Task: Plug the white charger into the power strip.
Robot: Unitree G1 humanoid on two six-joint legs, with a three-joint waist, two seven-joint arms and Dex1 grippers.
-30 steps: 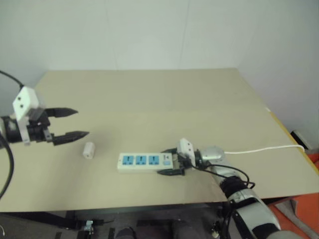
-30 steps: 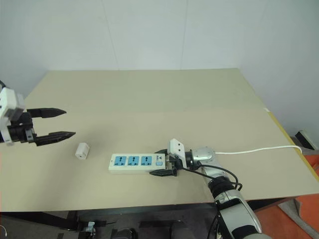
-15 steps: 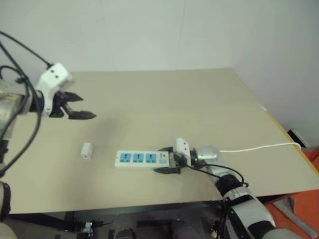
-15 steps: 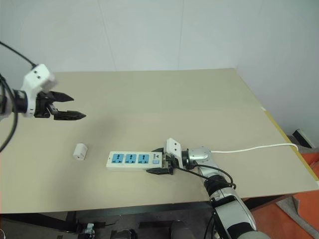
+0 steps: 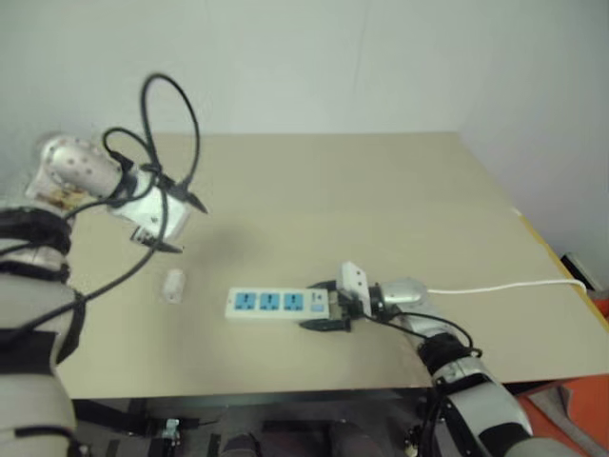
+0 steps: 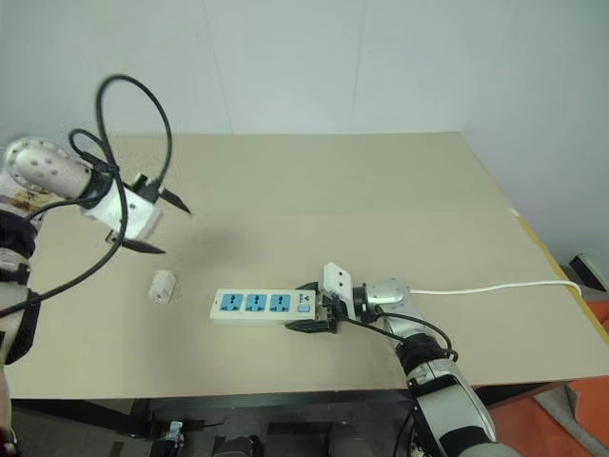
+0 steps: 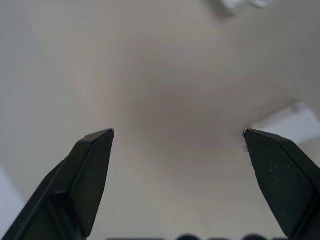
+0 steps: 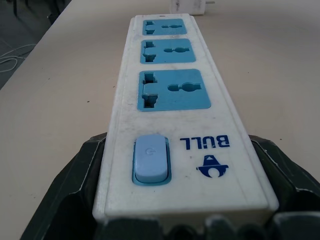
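Left to right. The left gripper has swung in from the left edge of the worktop and now points steeply down, its fingers spread wide and empty. It hangs at about 12 o'clock from the charger, near it but apart and above it. A second ago it lay level and further out to the left. This turn reads as the approach to a top-down grasp: the pick-up has not begun, and the charger remains untouched.

The charger lies on the worktop at 9 o'clock from the strip, apart from its free end. Its short body appears to run roughly from 12 to 6 o'clock. In the right wrist view it sits beyond the far end of the strip, with what looks like a prong pointing sideways; the prongs' exact facing cannot be told.

The strip has not moved. Its long axis runs from 9 to 3 o'clock, sockets up, switch end toward 3 o'clock.

The right gripper keeps its place, closed on the strip's switch end with one finger on each long side. The cable trails off toward 3 o'clock.
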